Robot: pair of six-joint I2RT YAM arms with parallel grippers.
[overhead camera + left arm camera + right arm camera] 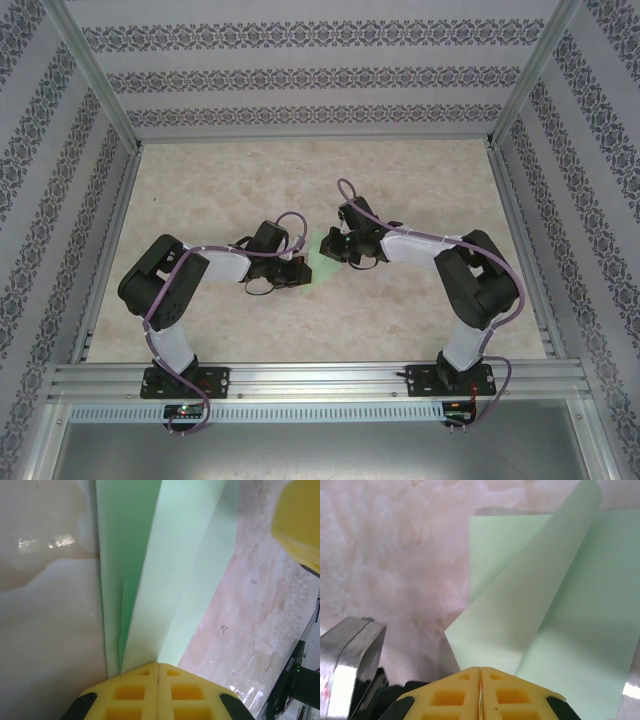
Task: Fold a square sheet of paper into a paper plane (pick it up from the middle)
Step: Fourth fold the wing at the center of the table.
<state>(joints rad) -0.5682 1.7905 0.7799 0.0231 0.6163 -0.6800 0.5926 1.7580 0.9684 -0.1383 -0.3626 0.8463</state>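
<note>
The pale green sheet of paper [326, 252] lies folded in the middle of the table, between my two grippers. In the left wrist view the paper [165, 570] runs away from me in several long overlapping layers that narrow towards my left gripper [158, 666], which is shut with a crease ending right at its seam. In the right wrist view a folded flap [520, 610] stands slightly raised over the flat sheet [600, 630], and its near edge runs into my shut right gripper [480, 670]. From above, the left gripper [300, 270] and right gripper [342, 248] nearly meet over the paper.
The marbled beige tabletop [220, 190] is fenced by aluminium rails [320, 378] and patterned walls. The other arm's yellow finger [299, 525] shows at the top right of the left wrist view. A shiny metal part [350, 655] sits low on the left of the right wrist view.
</note>
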